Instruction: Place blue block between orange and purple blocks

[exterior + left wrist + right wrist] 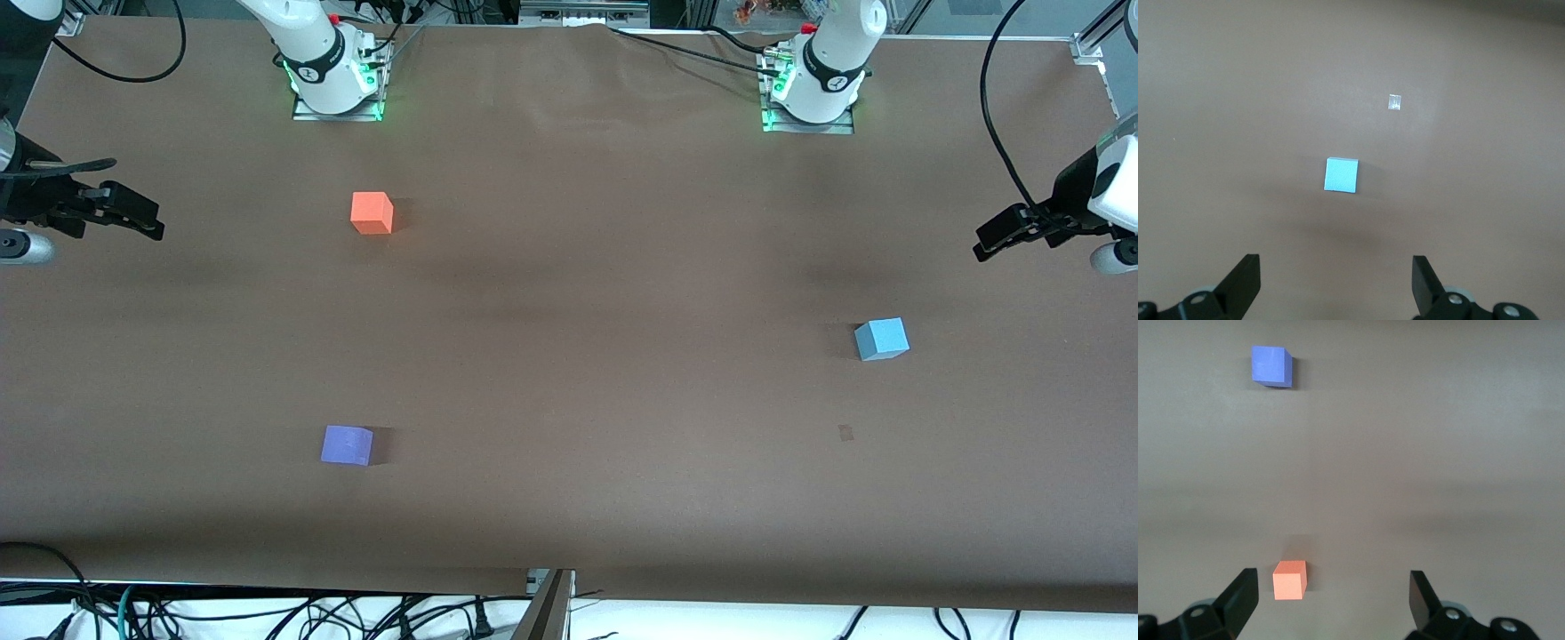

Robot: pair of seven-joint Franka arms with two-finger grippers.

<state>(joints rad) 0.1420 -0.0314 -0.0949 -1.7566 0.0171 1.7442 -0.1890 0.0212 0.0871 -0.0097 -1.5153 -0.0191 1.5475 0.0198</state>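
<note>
Brown paper covers the desk (569, 356) in the front view. The orange block (372, 213) sits in the upper left part of the frame, below the right arm's base. The purple block (347, 444) lies in the lower left part, almost straight below the orange one and well apart from it. The blue block (881, 339) rests right of centre, toward the left arm's end of the desk and well apart from both others. A small pale mark (845, 433) shows on the paper just below it. The right pincer (147, 222) hangs at the frame's left edge, the left pincer (987, 244) at its right edge; both arms wait there, holding nothing.

In the left wrist view, the blue block (1341, 175) lies at mid-frame on bare paper, with the small pale mark (1395, 102) up and to the right. The left pincer (1335, 287) stands wide at the bottom edge, empty.

In the right wrist view, the orange block (1289, 579) sits low in the frame, close to one dark finger, and the purple block (1271, 366) is at upper left. The right pincer (1333, 603) also stands wide and empty.
</note>
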